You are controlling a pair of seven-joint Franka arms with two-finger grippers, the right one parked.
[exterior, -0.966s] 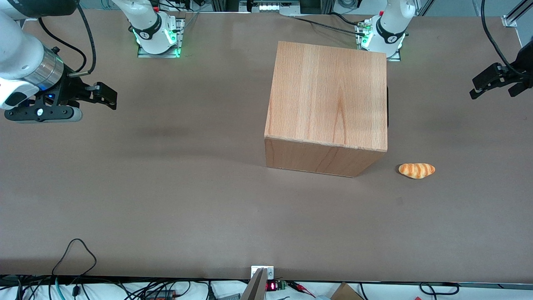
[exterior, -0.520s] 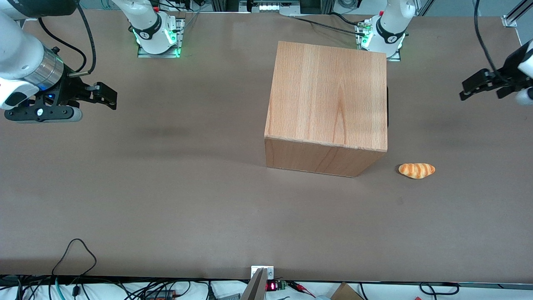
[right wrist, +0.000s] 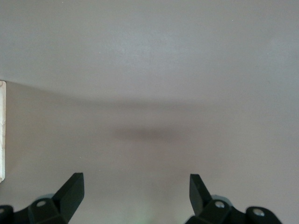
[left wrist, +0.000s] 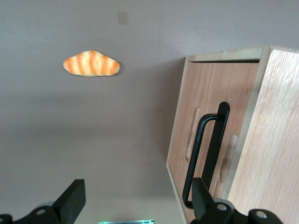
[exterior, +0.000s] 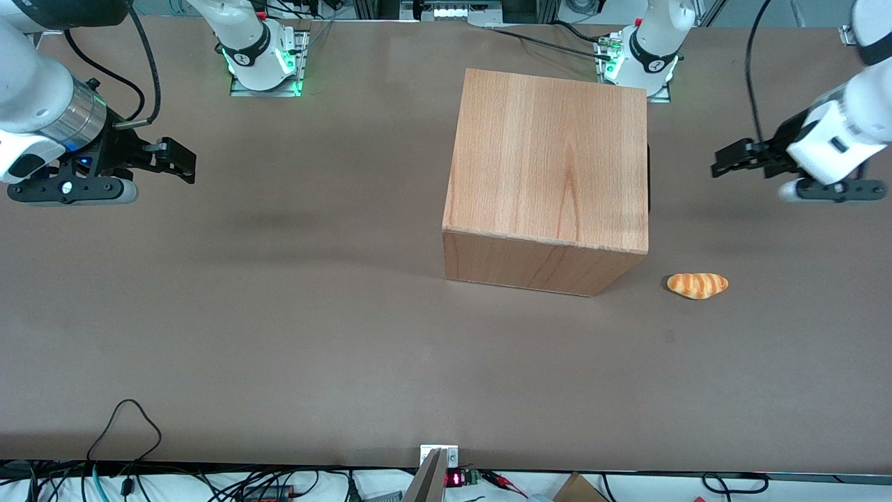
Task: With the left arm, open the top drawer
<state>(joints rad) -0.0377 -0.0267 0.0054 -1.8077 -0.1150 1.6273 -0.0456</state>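
Top drawer (left wrist: 198, 140) sits closed in the wooden cabinet (exterior: 550, 167), its front facing the left arm's pincer (exterior: 725, 167), which hovers spread at the cabinet's 3 o'clock, apart from it. Bread roll (exterior: 697, 285) lies at 4 o'clock on the counter (exterior: 279, 314).

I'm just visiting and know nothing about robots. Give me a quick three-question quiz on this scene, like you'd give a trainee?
1. True or false: the left arm's gripper is already touching the wooden cabinet.
2. Which small food-like thing lies on the table beside the cabinet?
A. an apple
B. a striped bread roll
C. a banana
3. Fill in: the gripper's fingers stand ____.

Key
1. False; it hangs apart from the cabinet, toward the working arm's end of the table.
2. B
3. open
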